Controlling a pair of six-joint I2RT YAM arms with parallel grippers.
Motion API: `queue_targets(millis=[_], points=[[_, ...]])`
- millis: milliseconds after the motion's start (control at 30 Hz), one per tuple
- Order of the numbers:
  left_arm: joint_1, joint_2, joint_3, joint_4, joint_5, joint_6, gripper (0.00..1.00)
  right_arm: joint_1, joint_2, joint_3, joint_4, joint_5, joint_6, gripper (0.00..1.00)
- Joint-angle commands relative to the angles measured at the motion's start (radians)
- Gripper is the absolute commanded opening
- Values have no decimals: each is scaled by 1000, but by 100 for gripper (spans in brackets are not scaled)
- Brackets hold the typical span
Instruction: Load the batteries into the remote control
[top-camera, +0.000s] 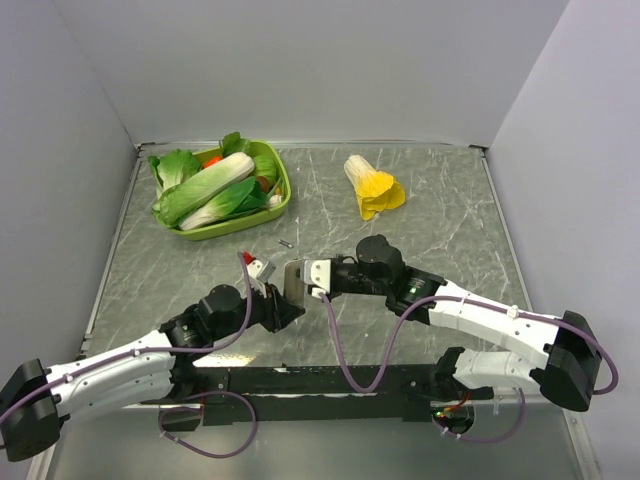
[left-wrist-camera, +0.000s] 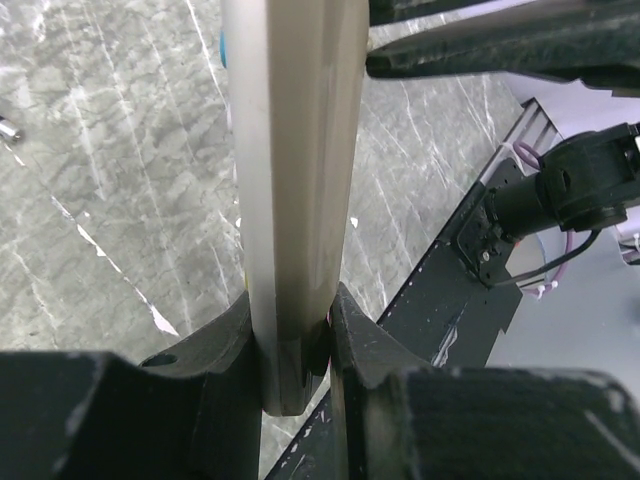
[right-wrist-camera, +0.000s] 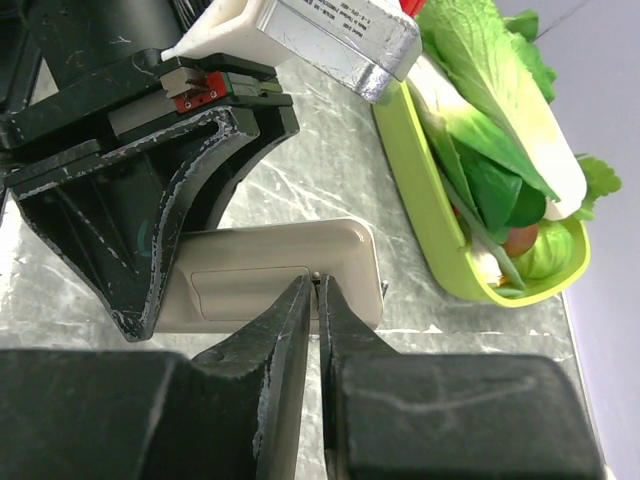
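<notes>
**Remote clamped back-up for cover access**

Remote (right-wrist-camera: 262, 250) sits mid-table between the arms, beige back up. One end is clamped tight in the left gripper (left-wrist-camera: 293, 345), presumably to steady it. The right gripper (right-wrist-camera: 317, 300) has its jaws almost closed with nothing visible between them. Its tips are at the edge of the cover (right-wrist-camera: 245, 292), likely to slide it off. One battery (top-camera: 286, 243) lies loose nearby; the second was not found.

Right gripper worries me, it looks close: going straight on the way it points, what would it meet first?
The beige back of the remote control, held in the left gripper; they look nearly touching, though depth is unclear.
</notes>
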Motion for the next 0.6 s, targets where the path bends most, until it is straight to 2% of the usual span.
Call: queue_targets(millis=[0, 67, 300, 433, 567], points=[[32, -7, 19, 338, -33, -7, 1, 16, 13, -47, -156, -144, 72, 11], [39, 2, 17, 336, -45, -11, 1, 15, 10, -50, -154, -151, 83, 8], [71, 33, 13, 330, -45, -28, 1, 18, -2, -73, -134, -167, 107, 7], [76, 51, 7, 355, -13, -22, 1, 15, 1, -93, -88, -100, 132, 8], [75, 71, -21, 376, 26, -24, 1, 10, -34, -95, -77, -64, 147, 15]])
